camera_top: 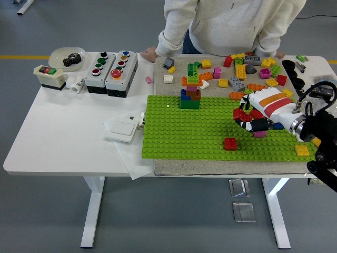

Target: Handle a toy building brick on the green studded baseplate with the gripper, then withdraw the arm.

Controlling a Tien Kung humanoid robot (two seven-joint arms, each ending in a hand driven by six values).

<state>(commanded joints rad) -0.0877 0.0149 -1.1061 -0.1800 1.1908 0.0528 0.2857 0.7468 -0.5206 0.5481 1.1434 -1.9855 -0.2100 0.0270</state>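
One arm works, and only its hand and forearm show, at the right. Starting from the left of the surface (52, 137): a bowl (66, 57) with a black gear, a switch box (48, 75), two button boxes (111, 73), then a white wall switch (122, 127) just beside the baseplate (184, 137).

On the baseplate's far edge stands a small stack of bricks (190, 95). Nearer the front, right of centre, a red brick (230, 143) sits alone on the studs, untouched. Loose bricks (247, 68) lie scattered beyond the baseplate, and a person (231, 23) stands at the far side, one hand (149, 52) resting on the surface.

The right hand (247, 120) hovers over the baseplate's right part, fingers curled inward. Something red shows at the fingertips, and that is a held brick. A pink brick (259, 134) lies just below the fingers, partly hidden.

My reading: brick handling is still under way, and carrying the red brick is the step in hand. The next move calls for bringing the held brick left and down toward the lone red brick, to set it on the baseplate.
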